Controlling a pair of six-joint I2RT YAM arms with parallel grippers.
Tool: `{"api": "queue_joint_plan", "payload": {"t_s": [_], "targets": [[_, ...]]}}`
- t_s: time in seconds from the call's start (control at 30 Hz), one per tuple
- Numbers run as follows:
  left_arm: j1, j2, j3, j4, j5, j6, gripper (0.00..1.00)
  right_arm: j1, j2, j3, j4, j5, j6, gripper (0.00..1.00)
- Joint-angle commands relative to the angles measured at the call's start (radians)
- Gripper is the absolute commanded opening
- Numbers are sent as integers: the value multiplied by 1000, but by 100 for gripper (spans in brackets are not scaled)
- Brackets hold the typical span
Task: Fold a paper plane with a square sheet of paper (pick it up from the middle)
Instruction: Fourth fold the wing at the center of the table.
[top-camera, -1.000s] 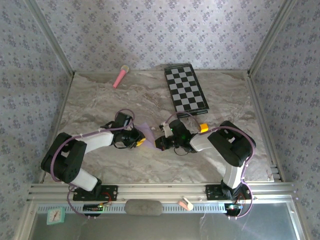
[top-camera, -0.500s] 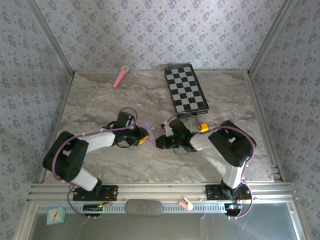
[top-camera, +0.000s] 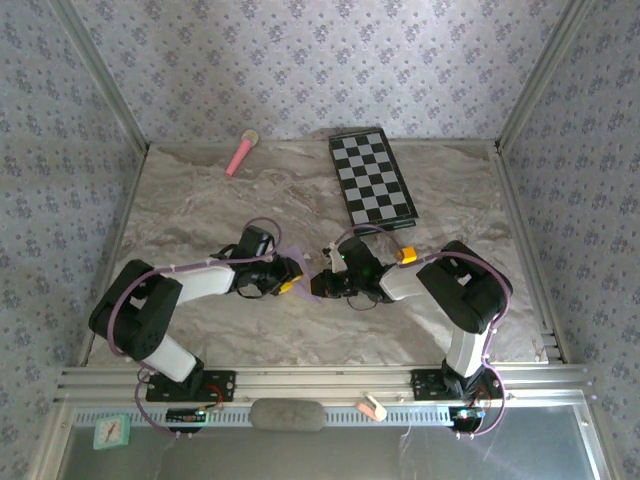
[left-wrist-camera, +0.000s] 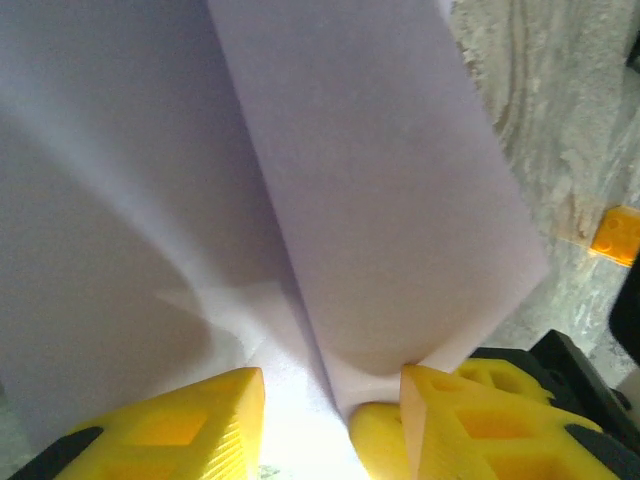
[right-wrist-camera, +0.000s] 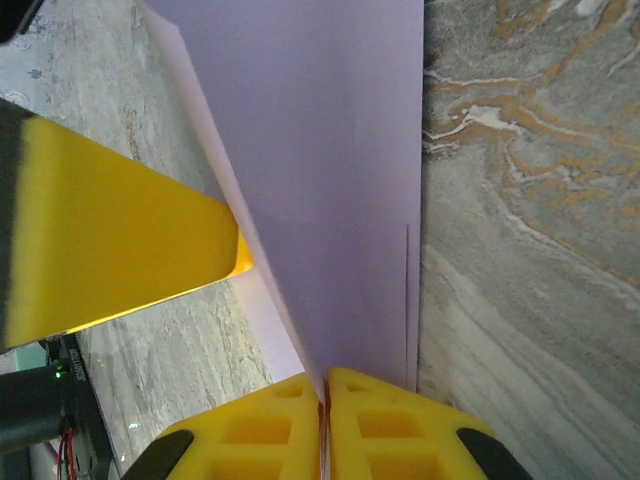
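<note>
My right claw (right-wrist-camera: 325, 388) is pressed together on the lower edge of the square sheet of paper (right-wrist-camera: 330, 150), pinching it where its layers meet. That keeps the lilac sheet held down on the marble table (top-camera: 200, 200) near its middle, between my two arms. I judge I hold it this way to pin the crease while my other side works. My left claw (left-wrist-camera: 330, 390) is spread, its yellow fingers (left-wrist-camera: 200, 420) on either side of a folded flap that curves down between them. It is no longer closed and is opening, I think, to let go of that fold. In my right wrist view one left finger sits just beside the sheet's face. The paper looks partly folded, not a finished dart as far as I can tell. No tray or box has a part here — my claws are the only holders, and paper is all they carry. The checkered board (top-camera: 372, 178) and the pink stick (top-camera: 241, 152) lie well apart at the far side.
</note>
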Motion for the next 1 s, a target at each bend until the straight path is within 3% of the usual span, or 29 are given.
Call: {"api": "queue_joint_plan", "payload": {"t_s": [0.0,0.27,0.63,0.97], "targets": [[-4,18,20,-33,-15,20,41,-7,17,29,-33,-24,12,11],[-7,33,24,-52,-24,19,49,-9,23,39,-62,-32,2,14],[-7,-17,-8,-8,-39,18,50,-24,38,60,-102,-43,-5,10],[-6,-23,-15,12,-29,57,58,-29,58,83,-130,-79,-19,10]]}}
